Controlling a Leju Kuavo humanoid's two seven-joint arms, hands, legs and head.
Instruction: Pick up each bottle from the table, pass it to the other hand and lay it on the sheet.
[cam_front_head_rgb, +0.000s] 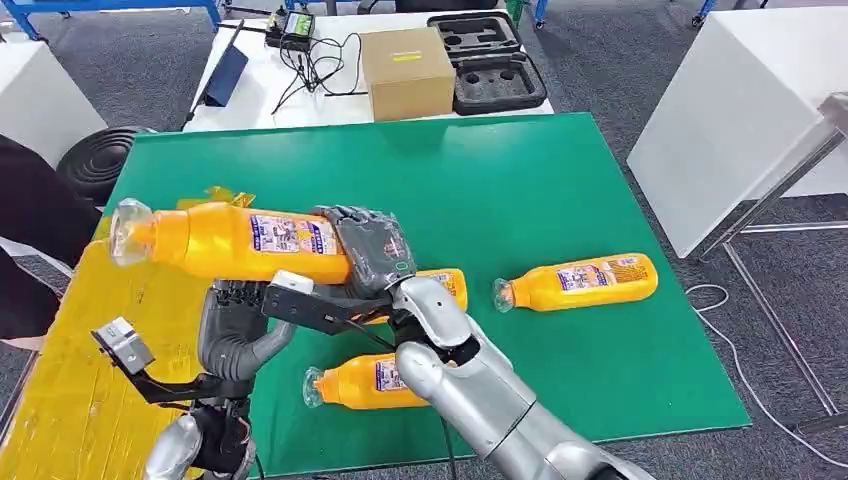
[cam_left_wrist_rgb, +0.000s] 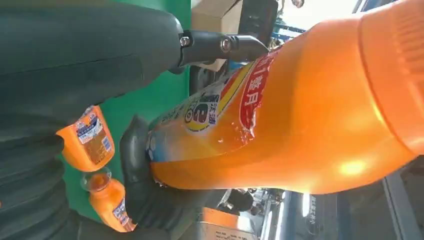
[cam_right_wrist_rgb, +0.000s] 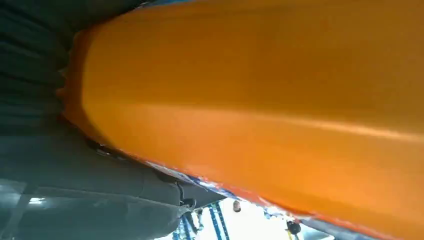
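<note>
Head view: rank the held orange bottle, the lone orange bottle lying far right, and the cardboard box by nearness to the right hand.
1. Held orange plastic bottle, in the right hand.
2. Lone orange bottle, lying on the green mat to the right.
3. Brown cardboard box, on the white table behind.

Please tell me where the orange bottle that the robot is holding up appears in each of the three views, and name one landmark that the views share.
Head view: held bottle left of centre, lying level, clear cap at far left, right hand gripping it.
Left wrist view: it spans centre to right.
Right wrist view: its orange body crosses the frame.
Shared landmark: green mat, also in the left wrist view.
</note>
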